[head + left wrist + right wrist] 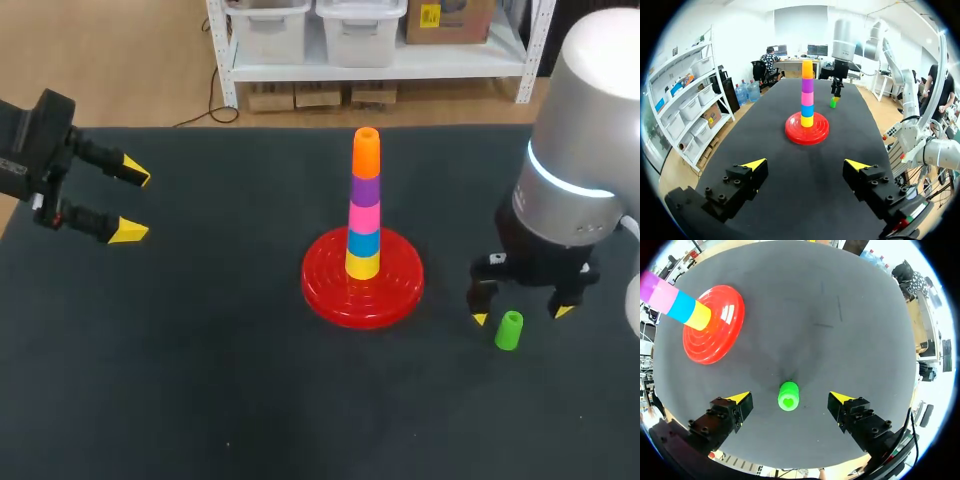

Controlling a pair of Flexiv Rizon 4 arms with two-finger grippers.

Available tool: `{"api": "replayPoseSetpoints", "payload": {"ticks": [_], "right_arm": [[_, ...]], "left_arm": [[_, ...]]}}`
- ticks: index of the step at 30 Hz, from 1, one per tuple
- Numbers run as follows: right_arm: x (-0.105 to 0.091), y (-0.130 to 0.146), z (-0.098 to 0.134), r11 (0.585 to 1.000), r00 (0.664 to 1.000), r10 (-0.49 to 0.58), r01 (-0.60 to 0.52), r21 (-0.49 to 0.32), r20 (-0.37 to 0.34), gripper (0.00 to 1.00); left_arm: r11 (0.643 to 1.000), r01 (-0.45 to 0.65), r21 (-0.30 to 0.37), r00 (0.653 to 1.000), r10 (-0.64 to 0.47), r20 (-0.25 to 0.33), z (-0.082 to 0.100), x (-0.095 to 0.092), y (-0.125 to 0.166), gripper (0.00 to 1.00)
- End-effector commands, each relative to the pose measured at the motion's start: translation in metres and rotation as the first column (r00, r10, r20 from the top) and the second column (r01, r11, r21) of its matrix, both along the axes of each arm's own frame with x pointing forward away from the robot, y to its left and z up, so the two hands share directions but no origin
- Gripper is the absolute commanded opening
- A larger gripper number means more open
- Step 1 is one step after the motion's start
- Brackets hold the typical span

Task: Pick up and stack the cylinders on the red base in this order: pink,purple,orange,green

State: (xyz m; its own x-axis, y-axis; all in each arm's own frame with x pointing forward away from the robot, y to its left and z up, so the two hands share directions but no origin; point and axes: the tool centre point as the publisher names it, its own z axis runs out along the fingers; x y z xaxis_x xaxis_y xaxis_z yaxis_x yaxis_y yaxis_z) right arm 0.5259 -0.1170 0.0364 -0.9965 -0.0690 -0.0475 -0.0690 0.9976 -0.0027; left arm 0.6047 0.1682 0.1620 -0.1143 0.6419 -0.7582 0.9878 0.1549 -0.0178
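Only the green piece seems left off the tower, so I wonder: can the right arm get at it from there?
Probably yes. The right gripper hangs open over the green cylinder, which stands upright between its yellow tips in the wrist view, with nothing in the way.

Item: one table, long and broad, topped with a matte charcoal-black covering of fine, cloth-like grain. In the head view the far edge runs straight across. From the left wrist the top stretches away lengthwise, narrowing toward its far end. Condition: a few pale specks sit on the near side, and two faint darker streaks show from the right wrist. Lighting: even and from overhead, with soft, short shadows on the covering.
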Motion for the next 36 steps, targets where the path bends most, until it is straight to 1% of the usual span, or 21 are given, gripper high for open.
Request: {"api": "replayPoseSetpoints", "payload": {"ticks": [1, 2, 3, 4, 5, 6, 7, 8, 14, 18, 21, 22, 23, 24, 25, 28, 32, 34, 35, 36], "right_arm": [[0.001, 0.001, -0.004, 1.0, 1.0, -0.001, 0.001, -0.001, -0.008, 1.0], [0.0, 0.001, -0.005, 1.0, 1.0, -0.002, 0.002, -0.002, -0.008, 1.0], [0.0, 0.001, -0.006, 1.0, 1.0, -0.004, 0.004, -0.003, -0.011, 0.95], [0.0, 0.001, -0.006, 1.0, 1.0, -0.004, 0.004, -0.003, -0.013, 0.8], [0.0, 0.001, -0.006, 1.0, 1.0, -0.004, 0.004, -0.003, -0.014, 0.71], [-0.001, 0.001, -0.007, 1.0, 1.0, -0.004, 0.004, -0.002, -0.015, 0.59], [-0.002, 0.0, -0.007, 1.0, 1.0, -0.001, 0.001, -0.003, -0.016, 0.52], [-0.003, 0.001, -0.007, 1.0, 1.0, 0.001, -0.001, -0.003, -0.016, 0.49], [-0.004, 0.0, -0.011, 1.0, 1.0, 0.004, -0.004, -0.008, -0.021, 0.47], [-0.003, 0.001, -0.012, 1.0, 1.0, 0.002, -0.002, -0.011, -0.024, 0.43], [-0.002, 0.001, -0.013, 1.0, 1.0, 0.003, -0.004, -0.012, -0.025, 0.38], [-0.002, 0.002, -0.013, 1.0, 1.0, 0.004, -0.004, -0.013, -0.025, 0.35], [-0.002, 0.002, -0.013, 1.0, 1.0, 0.004, -0.004, -0.014, -0.027, 0.17], [-0.002, 0.002, -0.014, 1.0, 1.0, 0.003, -0.003, -0.014, -0.028, 0.05], [-0.002, 0.002, -0.014, 1.0, 1.0, 0.001, -0.002, -0.014, -0.03, 0.0], [0.001, 0.001, -0.011, 1.0, 1.0, -0.004, 0.003, -0.012, -0.03, 0.0], [0.007, 0.002, 0.013, 1.0, 1.0, -0.013, 0.013, -0.004, -0.021, 0.0], [0.012, 0.005, 0.04, 1.0, 1.0, -0.01, 0.01, -0.017, -0.026, 0.0], [0.014, 0.008, 0.054, 0.999, 1.0, -0.001, 0.001, -0.034, -0.012, 0.0], [0.017, 0.01, 0.07, 1.0, 1.0, -0.003, 0.003, -0.022, -0.01, 0.0]], "left_arm": [[1.0, 0.001, -0.004, 1.0, -0.001, 0.004, -0.001, 0.0, 0.001, 1.0], [1.0, 0.001, -0.004, 1.0, -0.001, 0.004, -0.001, 0.0, 0.001, 1.0], [1.0, 0.001, -0.004, 1.0, -0.001, 0.004, -0.001, 0.0, 0.001, 1.0], [1.0, 0.001, -0.004, 1.0, -0.001, 0.004, -0.001, 0.0, 0.001, 1.0], [1.0, 0.001, -0.004, 1.0, -0.001, 0.004, -0.001, 0.0, 0.001, 1.0], [1.0, 0.001, -0.004, 1.0, -0.001, 0.004, -0.001, 0.0, 0.001, 1.0], [1.0, 0.001, -0.004, 1.0, -0.001, 0.004, -0.001, 0.0, 0.001, 1.0], [1.0, 0.001, -0.004, 1.0, -0.001, 0.004, -0.001, 0.0, 0.001, 1.0], [1.0, 0.001, -0.004, 1.0, -0.001, 0.004, -0.001, 0.0, 0.001, 1.0], [1.0, 0.001, -0.004, 1.0, -0.001, 0.004, -0.001, 0.0, 0.001, 1.0], [1.0, 0.001, -0.004, 1.0, -0.001, 0.004, -0.001, 0.0, 0.001, 1.0], [1.0, 0.001, -0.004, 1.0, -0.001, 0.004, -0.001, 0.0, 0.001, 1.0], [1.0, 0.001, -0.004, 1.0, -0.001, 0.004, -0.001, 0.0, 0.001, 1.0], [1.0, 0.001, -0.004, 1.0, -0.001, 0.004, -0.001, 0.0, 0.001, 1.0], [1.0, 0.001, -0.004, 1.0, -0.001, 0.004, -0.001, 0.0, 0.001, 1.0], [1.0, 0.001, -0.004, 1.0, -0.001, 0.004, -0.001, 0.0, 0.001, 1.0], [1.0, 0.001, -0.004, 1.0, -0.001, 0.004, -0.001, 0.0, 0.001, 1.0], [1.0, 0.001, -0.004, 1.0, -0.001, 0.004, -0.001, 0.0, 0.001, 1.0], [1.0, 0.001, -0.004, 1.0, -0.001, 0.004, -0.001, 0.0, 0.001, 1.0], [1.0, 0.001, -0.004, 1.0, -0.001, 0.004, -0.001, 0.0, 0.001, 1.0]]}}
